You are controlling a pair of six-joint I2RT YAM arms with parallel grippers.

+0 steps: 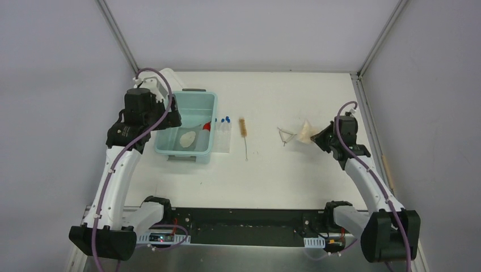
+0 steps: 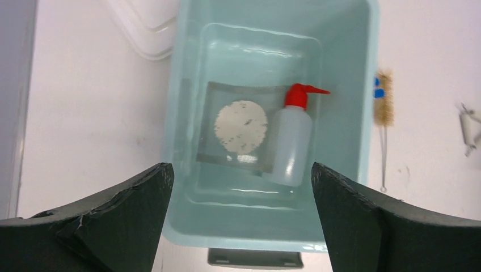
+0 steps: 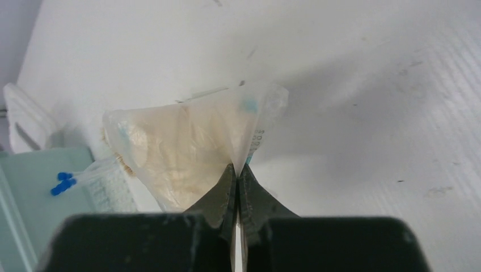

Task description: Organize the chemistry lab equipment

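Squeeze bottle, white with a red spout, lies inside the pale teal bin in the left half of the overhead view, spout pointing to the right of the left wrist view. Touching its left side on the bin floor is a grey mesh square with a pale round patch in its middle. Just right of the bin stands a clear rack holding small tubes with blue caps. A little further right a brush with tan bristles and a thin wire handle lies on the counter, apart from the rack. Near the middle right sits a small wire triangle, and just beside it a clear plastic bag with pale tan contents.

The right gripper is pinched tight on one corner of that bag, fingers pressed together over the thin film. The left gripper hangs above the bin with its fingers spread wide, holding nothing. A white lid lies beyond the bin's upper left corner.
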